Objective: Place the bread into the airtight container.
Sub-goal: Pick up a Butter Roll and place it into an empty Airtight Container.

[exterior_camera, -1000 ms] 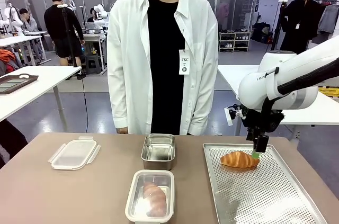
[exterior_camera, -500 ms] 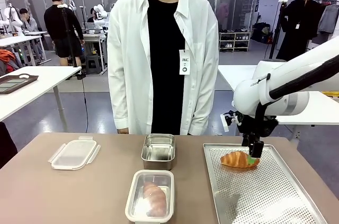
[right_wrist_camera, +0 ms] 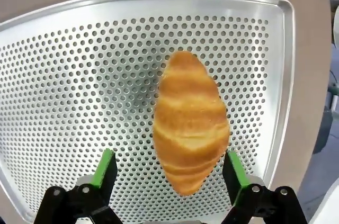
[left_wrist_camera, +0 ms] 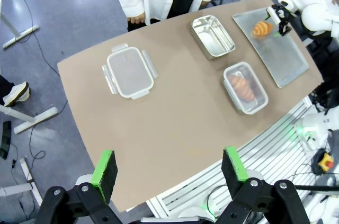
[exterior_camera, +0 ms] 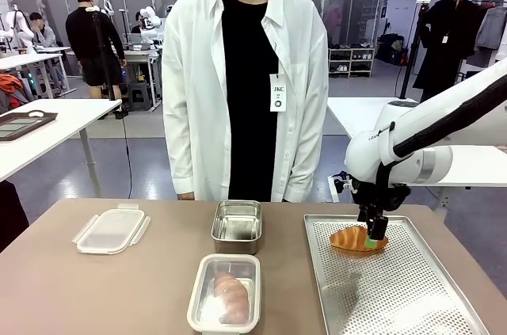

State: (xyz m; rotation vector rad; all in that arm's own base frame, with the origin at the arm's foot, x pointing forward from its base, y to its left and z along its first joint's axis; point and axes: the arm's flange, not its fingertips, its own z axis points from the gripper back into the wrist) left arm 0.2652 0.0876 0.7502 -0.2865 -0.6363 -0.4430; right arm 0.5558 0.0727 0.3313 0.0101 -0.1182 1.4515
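A golden croissant-shaped bread (exterior_camera: 354, 238) lies at the far end of the perforated metal tray (exterior_camera: 412, 295) on the right. My right gripper (exterior_camera: 375, 237) hangs just over it, open. In the right wrist view its green-padded fingers (right_wrist_camera: 106, 167) stand on either side of the bread's (right_wrist_camera: 190, 121) near end, not touching it. The clear airtight container (exterior_camera: 200, 291) at the front middle holds another bread (exterior_camera: 230, 295). Its lid (exterior_camera: 111, 230) lies at the left. My left gripper (left_wrist_camera: 169, 167) is open, high above the table.
An empty steel container (exterior_camera: 237, 224) stands behind the clear one. A person in a white coat stands at the table's far edge, hands down. Bare brown tabletop (exterior_camera: 95, 295) lies between the lid and the containers.
My right gripper has moved left and down, from the bread's right end to directly over it. The bread, the containers and the lid have not moved.
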